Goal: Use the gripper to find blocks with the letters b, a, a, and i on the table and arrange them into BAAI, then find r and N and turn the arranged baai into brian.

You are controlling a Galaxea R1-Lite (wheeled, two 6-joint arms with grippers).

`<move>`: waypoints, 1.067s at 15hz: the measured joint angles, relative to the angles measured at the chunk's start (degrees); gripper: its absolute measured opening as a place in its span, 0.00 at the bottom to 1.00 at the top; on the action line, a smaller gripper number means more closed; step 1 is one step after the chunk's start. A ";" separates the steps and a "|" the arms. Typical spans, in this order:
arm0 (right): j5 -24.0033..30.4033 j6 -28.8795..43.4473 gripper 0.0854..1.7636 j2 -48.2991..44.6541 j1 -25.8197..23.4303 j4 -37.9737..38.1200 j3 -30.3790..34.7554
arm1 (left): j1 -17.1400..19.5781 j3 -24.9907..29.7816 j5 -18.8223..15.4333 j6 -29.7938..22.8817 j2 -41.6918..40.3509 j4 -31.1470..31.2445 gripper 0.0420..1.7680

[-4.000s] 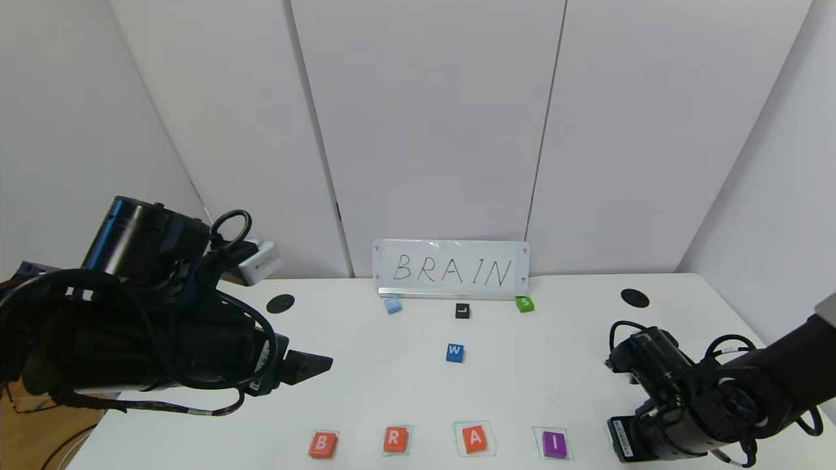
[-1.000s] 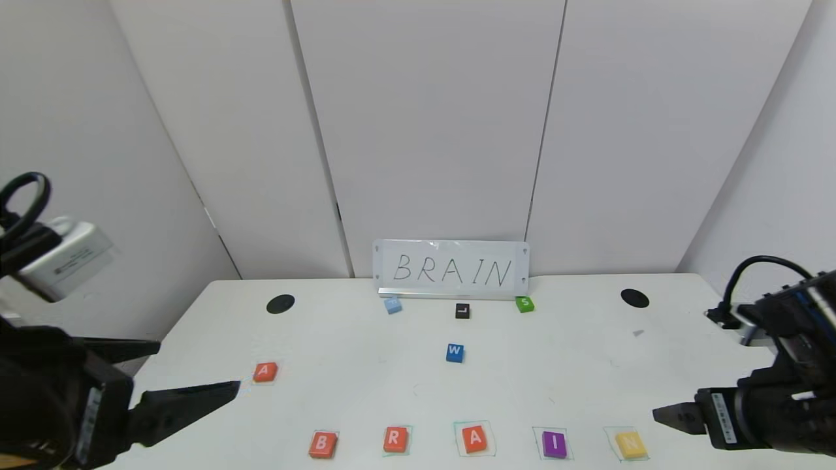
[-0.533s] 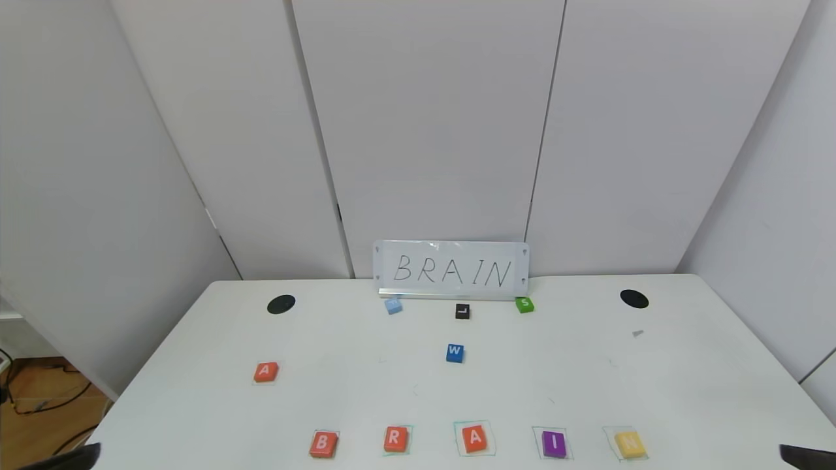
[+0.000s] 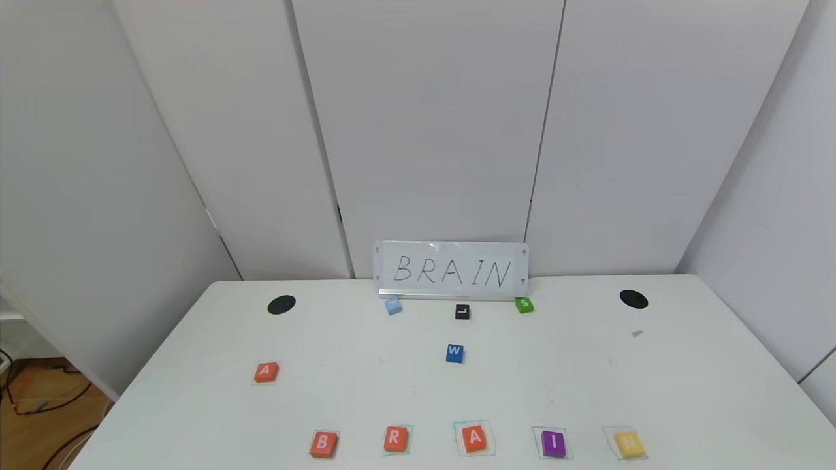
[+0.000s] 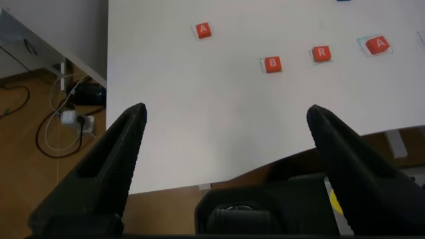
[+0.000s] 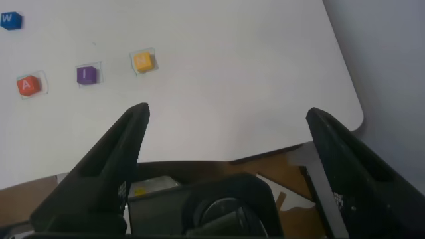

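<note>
Along the front of the white table [image 4: 588, 385] lies a row: orange-red B [image 4: 322, 444], orange-red R [image 4: 395, 439], orange-red A [image 4: 474, 438], purple I [image 4: 554, 443], yellow N [image 4: 629, 444]. A second orange-red A [image 4: 265, 372] lies apart at the left. Neither gripper shows in the head view. My left gripper [image 5: 226, 116] is open and empty, above the table's front left edge; its view shows B [image 5: 272, 64], R [image 5: 321, 54] and both A blocks [image 5: 203, 30] [image 5: 378, 44]. My right gripper [image 6: 229, 113] is open and empty above the front right; its view shows N [image 6: 143, 61], I [image 6: 86, 74], A [image 6: 28, 85].
A white sign reading BRAIN [image 4: 450, 269] stands at the back. Before it lie a light blue block [image 4: 392, 305], a black L block [image 4: 462, 311], a green S block [image 4: 524, 304] and a blue W block [image 4: 454, 352]. Two black discs [image 4: 281, 304] [image 4: 633, 299] sit at the back corners.
Both arms have drawn back out of the head view. The yellow N block and the spare A block, hidden four seconds ago, now show. My right gripper seems to have just set the N block down in the row.
</note>
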 joint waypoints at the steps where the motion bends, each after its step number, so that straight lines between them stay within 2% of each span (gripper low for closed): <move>1: 0.02 -0.02 0.96 -2.29 -0.90 1.72 -0.02 | 1.02 0.12 -0.28 -0.02 -2.15 1.69 0.97; 5: 0.20 -0.66 0.97 -10.86 -5.45 5.80 0.01 | 5.85 0.30 -3.62 -0.06 -8.61 6.05 0.97; 8: 0.22 -0.85 0.97 -17.03 -6.80 9.50 0.12 | 7.49 0.45 -4.06 -0.06 -13.26 9.96 0.97; 16: 0.16 -1.10 0.97 -30.93 -8.51 18.72 0.34 | 7.59 4.69 -3.97 -0.22 -25.00 14.68 0.97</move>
